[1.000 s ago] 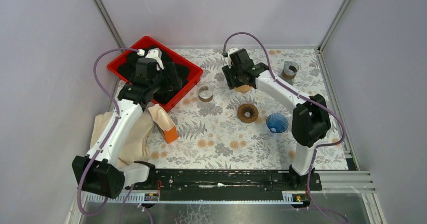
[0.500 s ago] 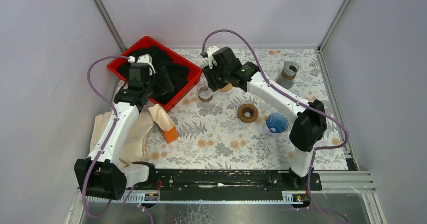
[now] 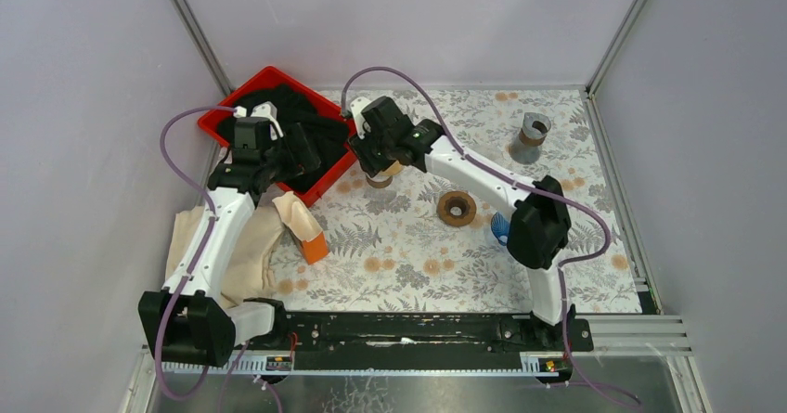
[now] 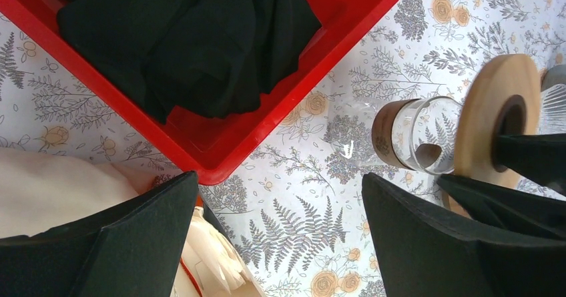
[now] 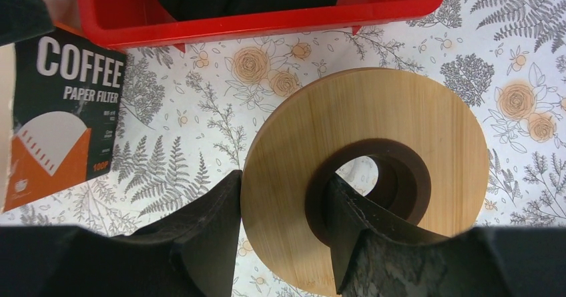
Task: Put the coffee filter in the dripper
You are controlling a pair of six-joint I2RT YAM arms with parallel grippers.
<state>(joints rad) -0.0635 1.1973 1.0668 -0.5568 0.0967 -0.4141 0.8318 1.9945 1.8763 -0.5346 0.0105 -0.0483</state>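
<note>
The only writing that can be read is on the coffee filter pack (image 5: 60, 117). White capitals on black say "COFFEE PAPER FILTER", above a drawing of a white filter on an orange panel. The small print beside it is too fine to read, though the orange part may say "100P". The pack stands upright on the flowered table cover (image 3: 418, 246) just beside the near edge of the red tray (image 4: 220, 157). Its left end is cut off in the right wrist view, and from above it rests partly on a cream cloth (image 3: 246, 255).

The blue ribbed dripper (image 3: 502, 228) stands well apart from the tray, on its right and nearer the arm bases, and is half hidden behind the right arm's elbow. A brown ring (image 3: 456, 208) lies between it and the tray. A grey vessel (image 3: 530, 137) stands further right, its details too small to tell.

The right gripper (image 5: 277, 190) pinches a wooden ring (image 5: 374, 117) close to the tray's right corner, with one finger through the hole and the other outside the rim. A glass cup with a brown band (image 4: 420, 133) stands just beside the ring.

The left gripper (image 4: 279, 180) hangs over the tray's near corner, fingers spread wide and holding nothing. Black cloth (image 4: 200, 43) lies in the tray and hides most of its floor.
</note>
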